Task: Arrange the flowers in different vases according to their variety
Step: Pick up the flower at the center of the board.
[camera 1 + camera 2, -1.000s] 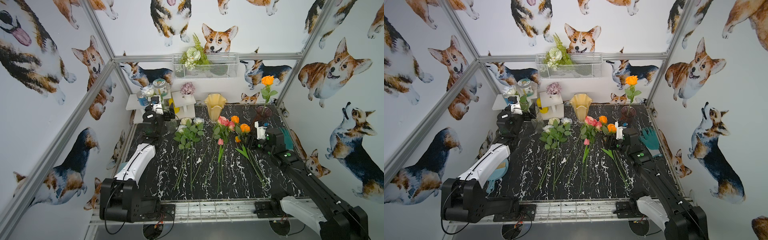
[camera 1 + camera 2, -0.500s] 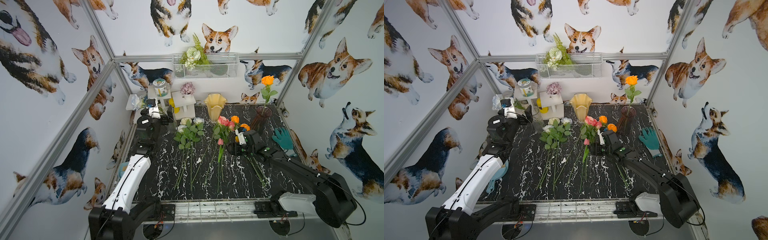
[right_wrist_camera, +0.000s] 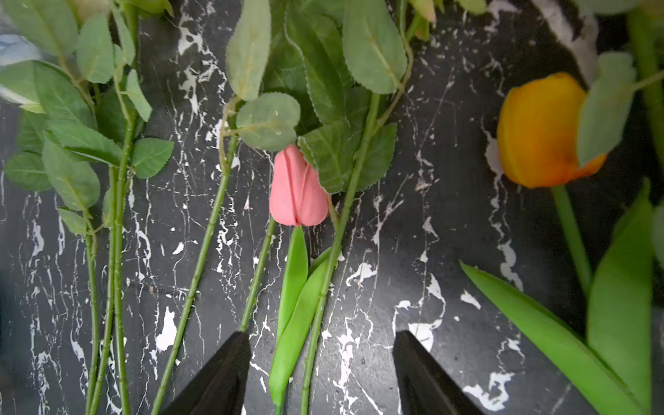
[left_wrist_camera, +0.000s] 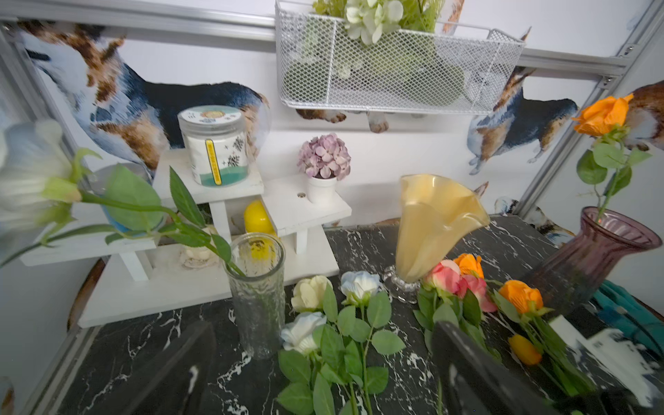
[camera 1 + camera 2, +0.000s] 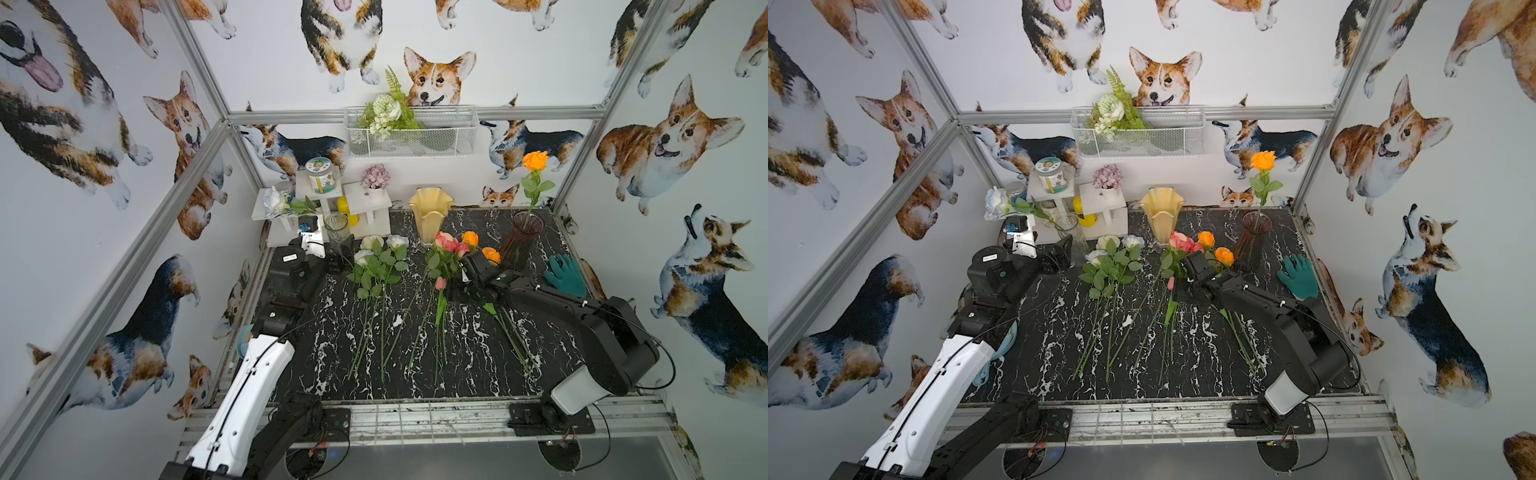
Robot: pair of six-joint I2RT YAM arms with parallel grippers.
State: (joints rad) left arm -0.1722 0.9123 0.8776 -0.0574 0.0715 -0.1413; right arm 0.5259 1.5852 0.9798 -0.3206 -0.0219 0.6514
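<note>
A white rose [image 5: 274, 202] leans out of the clear vase [image 5: 336, 227]. The purple vase [image 5: 521, 241] holds an orange rose [image 5: 535, 160]. The cream vase [image 5: 430, 214] stands between them. White roses [image 5: 380, 253], pink roses [image 5: 446, 243], a pink tulip [image 3: 298, 190], orange roses [image 5: 491, 254] and an orange tulip [image 3: 539, 133] lie on the table. My right gripper [image 3: 319, 336] hangs open low over the table, with the pink tulip's leaf and a rose stem between its fingers. My left gripper [image 4: 322, 334] stands open beside the clear vase [image 4: 257, 298], holding nothing.
A white stepped shelf [image 5: 370, 199] at the back left carries a lidded jar [image 5: 321, 176] and a small purple potted flower [image 5: 375, 176]. A wire basket [image 5: 449, 137] with a fern bouquet hangs on the back wall. A teal glove [image 5: 565, 274] lies at the right edge.
My right arm has swung left from beside the purple vase and come down over the pink flowers, its jaws a little narrower. My left arm has drawn back, gripper still by the clear vase.
</note>
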